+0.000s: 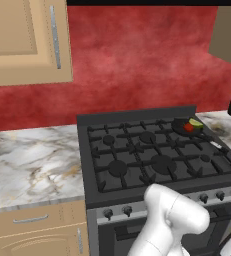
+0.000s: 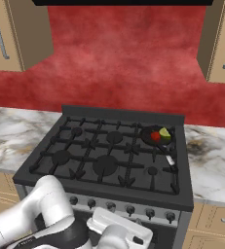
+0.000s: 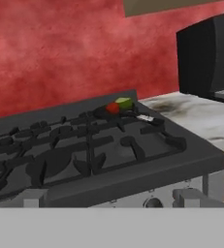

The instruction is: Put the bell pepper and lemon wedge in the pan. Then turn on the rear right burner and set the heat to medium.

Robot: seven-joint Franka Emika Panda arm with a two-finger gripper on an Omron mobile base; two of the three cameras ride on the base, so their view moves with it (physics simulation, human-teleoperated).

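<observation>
I see the pan [image 1: 186,127] sitting at the stove's [image 2: 46,158] rear right corner on the back right burner grate, its thin handle pointing toward the front edge. The bell pepper [image 2: 156,136] and the lemon wedge [image 2: 164,133] lie inside it, side by side and touching, with the wedge on the side nearer the right-hand worktop [image 2: 216,165]. My end effector hangs low before the stove's front edge, its jaws fully apart and holding nothing.
</observation>
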